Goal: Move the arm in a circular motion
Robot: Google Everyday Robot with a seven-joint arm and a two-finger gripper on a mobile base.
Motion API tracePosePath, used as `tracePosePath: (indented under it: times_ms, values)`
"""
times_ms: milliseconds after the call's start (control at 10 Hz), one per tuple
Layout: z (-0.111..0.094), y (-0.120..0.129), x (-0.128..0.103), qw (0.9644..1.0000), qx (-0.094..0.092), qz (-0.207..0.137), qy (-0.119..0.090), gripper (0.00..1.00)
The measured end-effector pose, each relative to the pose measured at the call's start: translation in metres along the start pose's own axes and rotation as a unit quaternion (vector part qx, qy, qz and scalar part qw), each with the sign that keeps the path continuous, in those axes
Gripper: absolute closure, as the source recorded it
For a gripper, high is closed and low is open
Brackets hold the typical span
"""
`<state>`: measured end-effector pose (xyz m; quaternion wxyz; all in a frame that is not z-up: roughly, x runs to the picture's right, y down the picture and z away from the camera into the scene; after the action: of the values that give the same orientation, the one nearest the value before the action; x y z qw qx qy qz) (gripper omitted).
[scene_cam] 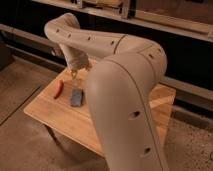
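The arm (125, 115) takes up most of the view. 1 thick beige segment rises in the foreground, in front of the table (52, 112), and hides the table's middle. From a rounded joint above the table's right half, a 2nd segment runs up and to the left, high over the table's far edge. It bends at an elbow above the table's left end, and a short link drops down from there. Small dark holes dot both big segments.

The gripper (74, 74) hangs at the end of that short link. It points down over the table's far left part, above the wood and touching nothing. It is small and dim, but it is part open, and nothing can be seen in it.

2 things lie on the table's left end, below the gripper and nearer the front edge. A red item (58, 88), long and tilted, lies closest to the left edge. A blue pad (76, 97) lies flat just to its right, apart from it.

The floor (20, 145) around the table is grey, and a dark wall (190, 65) stands behind the table.
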<state>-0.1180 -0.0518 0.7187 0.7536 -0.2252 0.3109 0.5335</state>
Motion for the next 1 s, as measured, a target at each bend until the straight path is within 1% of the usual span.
tracePosePath:
  times_ms: [100,200,300,400,500,600,700,800,900,1000]
  values:
    - [-0.003,0.026,-0.007,0.9998,-0.002,-0.022,-0.001,0.35]
    - [-0.005,0.044,-0.009,0.9993,-0.003,-0.038,-0.002,0.35]
    - [-0.009,0.073,-0.006,0.9977,-0.007,-0.067,-0.003,0.35]
    - [-0.012,0.098,0.001,0.9954,-0.012,-0.095,-0.006,0.35]
    - [-0.015,0.116,0.009,0.9929,-0.021,-0.117,-0.009,0.35]
    - [-0.017,0.132,0.021,0.9896,-0.032,-0.139,-0.013,0.35]
    - [-0.019,0.143,0.035,0.986,-0.044,-0.16,-0.018,0.35]
    - [-0.019,0.146,0.054,0.9821,-0.054,-0.179,-0.026,0.35]
    - [-0.019,0.142,0.067,0.9803,-0.061,-0.185,-0.032,0.35]
    - [-0.02,0.133,0.077,0.9798,-0.066,-0.184,-0.04,0.35]
